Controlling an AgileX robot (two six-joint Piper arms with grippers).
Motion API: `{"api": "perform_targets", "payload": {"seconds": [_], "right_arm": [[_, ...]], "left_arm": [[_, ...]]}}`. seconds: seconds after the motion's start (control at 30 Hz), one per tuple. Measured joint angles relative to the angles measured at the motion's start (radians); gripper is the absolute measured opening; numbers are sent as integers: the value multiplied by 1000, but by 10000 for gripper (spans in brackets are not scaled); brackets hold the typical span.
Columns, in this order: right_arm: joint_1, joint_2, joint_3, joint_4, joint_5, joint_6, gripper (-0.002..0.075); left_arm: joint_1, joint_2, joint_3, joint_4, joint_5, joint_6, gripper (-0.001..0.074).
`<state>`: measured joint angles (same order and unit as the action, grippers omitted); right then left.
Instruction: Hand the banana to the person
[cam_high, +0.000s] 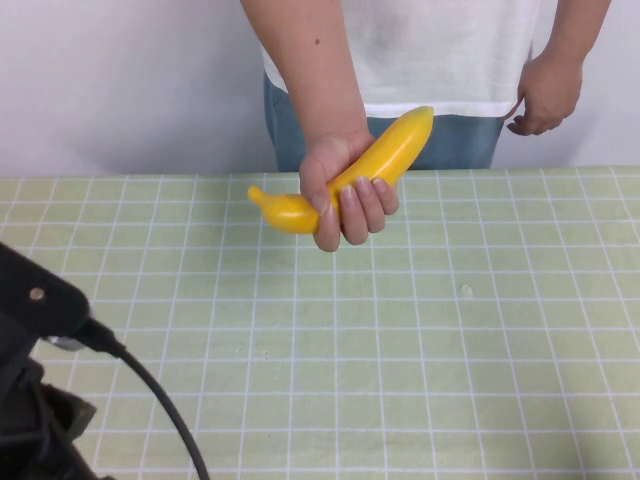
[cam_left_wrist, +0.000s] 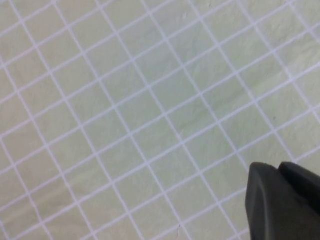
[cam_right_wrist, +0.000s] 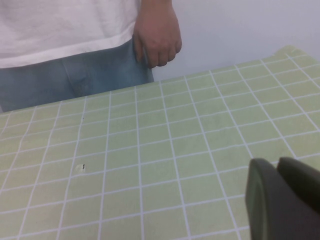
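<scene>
One glossy yellow curved banana (cam_high: 350, 176) gripped in person's hand (cam_high: 345, 195) above green gridded tabletop (cam_high: 450, 330), handover apparently done | left tool (cam_left_wrist: 282, 200) low near-left, right tool (cam_right_wrist: 285, 200) over tabletop: finger state unclear

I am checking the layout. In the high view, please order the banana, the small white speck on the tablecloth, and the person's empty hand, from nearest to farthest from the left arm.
1. banana, table's far middle, held.
2. white speck, right of centre.
3. empty hand, far right, behind the table.

The left arm shows at near left; the right gripper shows only in its wrist view.
</scene>
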<state>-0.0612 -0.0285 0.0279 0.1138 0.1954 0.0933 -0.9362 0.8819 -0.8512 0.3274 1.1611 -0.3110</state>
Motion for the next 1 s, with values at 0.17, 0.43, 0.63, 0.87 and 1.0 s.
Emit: {"api": "perform_targets", "payload": {"seconds": [0.17, 0.43, 0.63, 0.87, 1.0], "right_arm": [[0, 0, 0, 0, 0, 0, -7], [0, 0, 0, 0, 0, 0, -7], [0, 0, 0, 0, 0, 0, -7], [0, 0, 0, 0, 0, 0, -7], [0, 0, 0, 0, 0, 0, -7]], "left_arm": [[0, -2, 0, 0, 45, -5, 5], [0, -2, 0, 37, 56, -5, 4], [0, -2, 0, 255, -26, -5, 4], [6, -55, 0, 365, -110, -5, 4], [68, -103, 0, 369, -136, -20, 4]]}}
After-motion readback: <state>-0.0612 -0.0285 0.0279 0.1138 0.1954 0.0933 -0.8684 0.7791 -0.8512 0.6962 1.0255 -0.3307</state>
